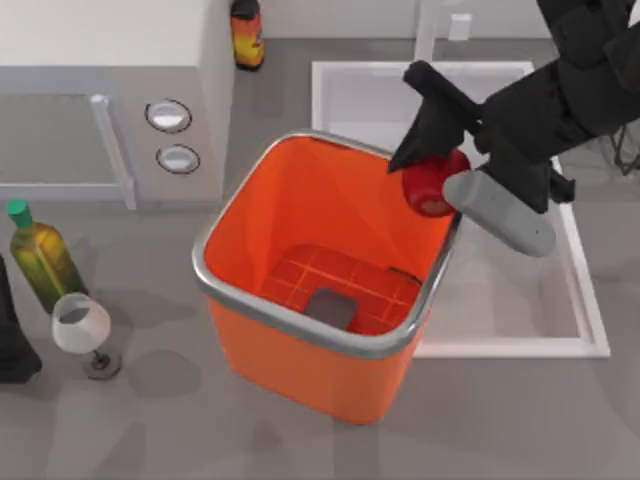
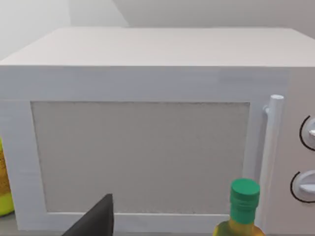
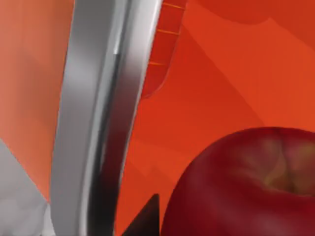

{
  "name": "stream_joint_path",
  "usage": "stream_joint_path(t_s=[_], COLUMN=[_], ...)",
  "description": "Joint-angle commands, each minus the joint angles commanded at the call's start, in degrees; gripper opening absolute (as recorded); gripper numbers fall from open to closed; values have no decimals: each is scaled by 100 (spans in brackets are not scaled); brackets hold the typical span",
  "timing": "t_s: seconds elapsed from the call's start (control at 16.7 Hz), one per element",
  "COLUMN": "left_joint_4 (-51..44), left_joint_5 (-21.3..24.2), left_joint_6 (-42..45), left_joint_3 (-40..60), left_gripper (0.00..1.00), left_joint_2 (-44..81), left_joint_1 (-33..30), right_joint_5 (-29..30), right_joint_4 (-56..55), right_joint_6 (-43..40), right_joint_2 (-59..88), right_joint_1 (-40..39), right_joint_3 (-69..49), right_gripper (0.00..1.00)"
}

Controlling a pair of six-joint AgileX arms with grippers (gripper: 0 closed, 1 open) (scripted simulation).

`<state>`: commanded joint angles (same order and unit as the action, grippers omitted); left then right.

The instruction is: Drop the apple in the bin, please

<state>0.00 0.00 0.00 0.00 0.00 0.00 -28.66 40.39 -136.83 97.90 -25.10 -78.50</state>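
The shiny red apple (image 1: 432, 184) is up by the right rim of the big, upright orange bin (image 1: 262, 240)

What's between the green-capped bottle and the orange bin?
In the top view, a wine glass stands on the grey counter between the bottle and the bin; the rest of that stretch is bare.

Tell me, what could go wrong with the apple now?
The right end effector holds the apple right over the bin's silver rim, not over its middle. If it lets go here, the apple might hit the rim and bounce out toward the white sink. The arm is also very close to the rim and could bump the bin. The left arm waits by the microwave.
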Motion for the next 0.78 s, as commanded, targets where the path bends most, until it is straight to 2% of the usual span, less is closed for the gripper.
stream_joint_path(t_s=[0.48,0.78], left_joint_4=[0,0], left_joint_5=[0,0], left_joint_6=[0,0], left_joint_3=[0,0], left_gripper=[100,100], left_joint_2=[0,0], left_joint_1=[0,0], right_joint_5=[-261,-354], right_joint_4=[-1381,-1658], right_joint_6=[235,321], right_joint_2=[965,1210], right_joint_1=[-621,-785], right_joint_3=[341,452], right_gripper=[0,0])
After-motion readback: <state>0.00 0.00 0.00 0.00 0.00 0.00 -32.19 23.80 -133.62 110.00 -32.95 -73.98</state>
